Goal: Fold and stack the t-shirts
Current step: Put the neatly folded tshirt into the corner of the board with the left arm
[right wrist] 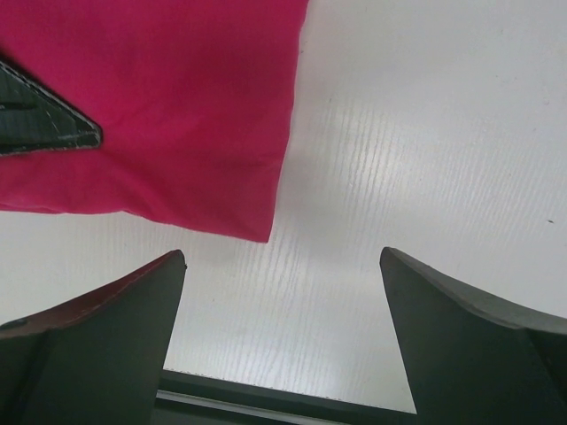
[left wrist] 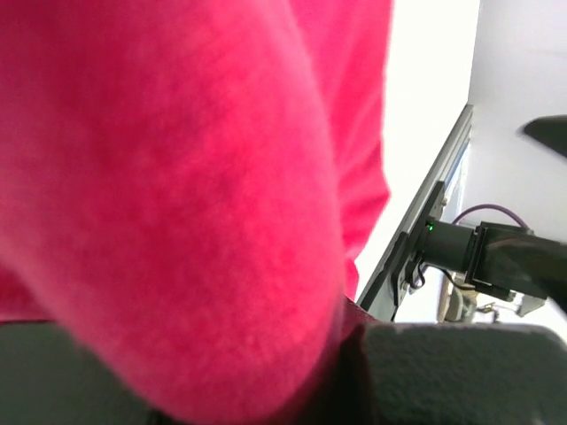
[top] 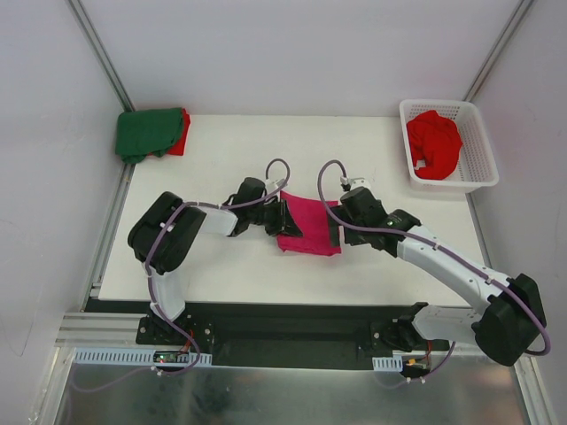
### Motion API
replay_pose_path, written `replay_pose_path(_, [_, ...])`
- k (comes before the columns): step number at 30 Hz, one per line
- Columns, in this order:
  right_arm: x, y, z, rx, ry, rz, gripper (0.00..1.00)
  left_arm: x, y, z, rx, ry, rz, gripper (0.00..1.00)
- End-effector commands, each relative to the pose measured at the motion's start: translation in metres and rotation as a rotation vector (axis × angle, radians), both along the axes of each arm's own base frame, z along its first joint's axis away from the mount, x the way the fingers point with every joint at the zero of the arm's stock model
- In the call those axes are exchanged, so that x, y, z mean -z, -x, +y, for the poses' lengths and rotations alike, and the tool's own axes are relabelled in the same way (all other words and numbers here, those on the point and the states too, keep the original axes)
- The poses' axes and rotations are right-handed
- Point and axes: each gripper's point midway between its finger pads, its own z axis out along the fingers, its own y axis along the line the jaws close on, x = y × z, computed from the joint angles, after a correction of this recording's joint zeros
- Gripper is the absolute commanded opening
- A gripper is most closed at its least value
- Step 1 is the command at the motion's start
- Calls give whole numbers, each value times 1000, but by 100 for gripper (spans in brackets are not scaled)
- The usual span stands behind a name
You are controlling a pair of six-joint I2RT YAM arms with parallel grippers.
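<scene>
A folded magenta-pink t-shirt (top: 310, 228) lies at the table's centre. My left gripper (top: 286, 220) is at its left edge; in the left wrist view magenta cloth (left wrist: 177, 195) fills the frame and bulges between the fingers (left wrist: 461, 372), which hold it. My right gripper (top: 337, 230) is open and empty at the shirt's right edge; in the right wrist view (right wrist: 283, 257) it hovers over bare table beside the shirt's corner (right wrist: 159, 106). The left gripper's finger (right wrist: 44, 128) lies on the shirt. A dark green t-shirt (top: 146, 133) lies on a red one (top: 182, 133) at the far left.
A white lattice basket (top: 478, 173) at the far right holds crumpled red shirts (top: 434, 143). The table's dark front rail (right wrist: 266, 398) is along its near edge. Grey walls close in the left and right sides.
</scene>
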Motion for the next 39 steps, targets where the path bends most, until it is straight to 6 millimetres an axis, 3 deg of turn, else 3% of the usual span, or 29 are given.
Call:
replay_pose_path(1, [6, 0, -3, 28, -4, 3, 96, -47, -16, -13, 64, 41, -149, 0])
replay_pose_path(9, [16, 3, -1, 29, -11, 25, 96, -109, -34, -23, 101, 86, -289, 0])
replay_pose_path(17, [22, 8, -4, 31, -8, 37, 96, -144, -78, -1, 56, 117, -367, 0])
replay_pose_path(27, [34, 11, -4, 34, -10, 55, 96, -192, -158, 59, -43, 144, -462, 0])
replay_pose_path(31, [43, 13, -1, 26, -7, 79, 96, -203, -191, 98, -111, 135, -484, 0])
replay_pose_path(39, [56, 11, 5, 10, 1, 117, 96, -215, -249, 157, -279, 75, -560, 0])
